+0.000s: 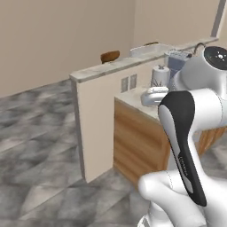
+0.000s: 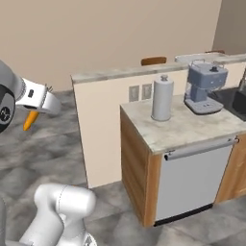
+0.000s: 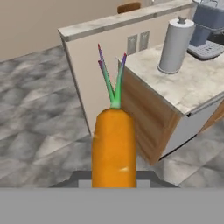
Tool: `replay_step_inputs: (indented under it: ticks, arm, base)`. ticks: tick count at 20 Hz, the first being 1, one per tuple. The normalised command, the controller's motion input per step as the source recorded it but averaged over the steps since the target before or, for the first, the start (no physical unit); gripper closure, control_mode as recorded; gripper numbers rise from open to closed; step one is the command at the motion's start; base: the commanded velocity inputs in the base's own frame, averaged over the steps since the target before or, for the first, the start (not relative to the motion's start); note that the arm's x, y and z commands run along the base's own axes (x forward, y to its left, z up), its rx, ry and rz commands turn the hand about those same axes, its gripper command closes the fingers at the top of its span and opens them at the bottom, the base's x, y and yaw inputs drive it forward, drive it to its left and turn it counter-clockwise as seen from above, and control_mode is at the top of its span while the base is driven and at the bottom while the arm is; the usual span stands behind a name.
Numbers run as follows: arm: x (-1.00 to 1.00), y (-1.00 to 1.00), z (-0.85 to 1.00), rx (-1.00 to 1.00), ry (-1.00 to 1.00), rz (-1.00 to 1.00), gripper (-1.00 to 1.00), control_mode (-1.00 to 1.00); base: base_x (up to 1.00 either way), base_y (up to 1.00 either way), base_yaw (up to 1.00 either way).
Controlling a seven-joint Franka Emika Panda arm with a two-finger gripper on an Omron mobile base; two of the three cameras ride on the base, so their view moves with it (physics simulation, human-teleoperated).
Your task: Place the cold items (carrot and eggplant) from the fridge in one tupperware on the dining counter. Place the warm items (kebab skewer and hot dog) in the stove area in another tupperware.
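Our tool (image 2: 31, 116) pinches the carrot (image 3: 113, 146) by its thick end, mid-air, well short of the bench (image 2: 192, 126). We judge it stiff, light, smooth; grip the thick part, not the greens.

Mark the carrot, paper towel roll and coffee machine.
carrot (image 3: 113, 146), hand view, middle of the orange body
paper towel roll (image 2: 162, 98), right base view, side of the roll
coffee machine (image 2: 205, 85), right base view, front of its body
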Motion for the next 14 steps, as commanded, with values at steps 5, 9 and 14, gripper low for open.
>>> replay_step_inputs:
  ticks: [5,9,14]
  arm:
    - [0.00,0.00,0.00,0.00,0.00,0.00,1.00,1.00]
    - [0.00,0.00,0.00,0.00,0.00,0.00,1.00,1.00]
    - [0.00,0.00,0.00,0.00,0.00,0.00,1.00,1.00]
  base:
    - [0.55,1.00,-0.16]
    - [0.59,1.00,-0.16]
    - [0.65,1.00,-0.18]
